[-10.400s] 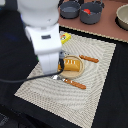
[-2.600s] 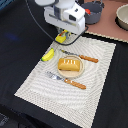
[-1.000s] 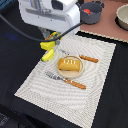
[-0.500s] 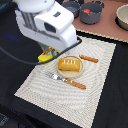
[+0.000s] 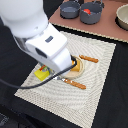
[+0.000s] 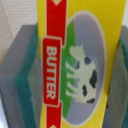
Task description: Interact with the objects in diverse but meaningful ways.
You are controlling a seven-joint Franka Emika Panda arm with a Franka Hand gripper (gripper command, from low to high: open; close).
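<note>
Since a moment ago we are lowering over the mat, claw [image 6: 70, 65] straddling the butter block [image 5: 42, 73] at centre-left, pads [image 6: 22, 80] clamped firmly on it. An off-centre grip risks it twisting or squirting out.

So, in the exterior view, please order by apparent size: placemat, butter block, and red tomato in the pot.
1. placemat
2. butter block, partly hidden by the arm
3. red tomato

The tomato sits farther back, so the last two are unsure.

The arm [image 5: 35, 37] is bulky and white, its rounded shell sections blurred, with a small dark mark on the wrist housing. A black cable [image 5: 25, 85] trails from it. Grey fingers [image 6: 20, 80] carry teal-green pads [image 6: 34, 75].
</note>
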